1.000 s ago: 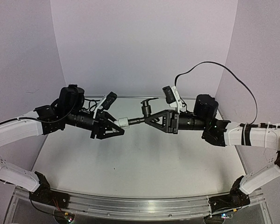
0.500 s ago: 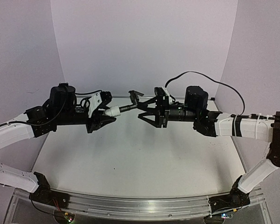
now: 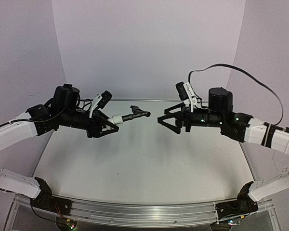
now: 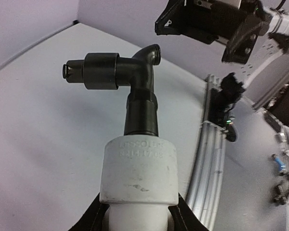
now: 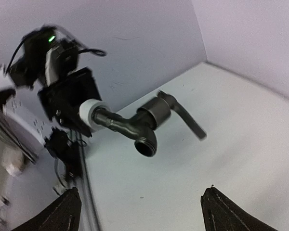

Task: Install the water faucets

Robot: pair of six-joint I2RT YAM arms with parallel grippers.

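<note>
The left claw (image 3: 113, 123) is clamped on a white pipe fitting (image 3: 116, 118), its two dark fingers pressing the fitting's narrower rear part from either side, as the left wrist view shows. The faucet (image 3: 137, 114) sits with its stem in the front end of that fitting and sticks out toward the right arm, tilted slightly upward, so that fitting and faucet hang together in the air above the pale tabletop (image 3: 144, 163) without touching it. From the left wrist the faucet's dark body rises straight out of the white collar and then bends, a thick capped end pointing left and a short elbow pointing up and right. From the right wrist its round, threaded mouth faces roughly toward the camera and its thin lever slants away to the lower right. The right claw (image 3: 164, 116) is at about the same height, its fingers spread wide apart and holding nothing, and it faces the faucet across a clear gap.
</note>
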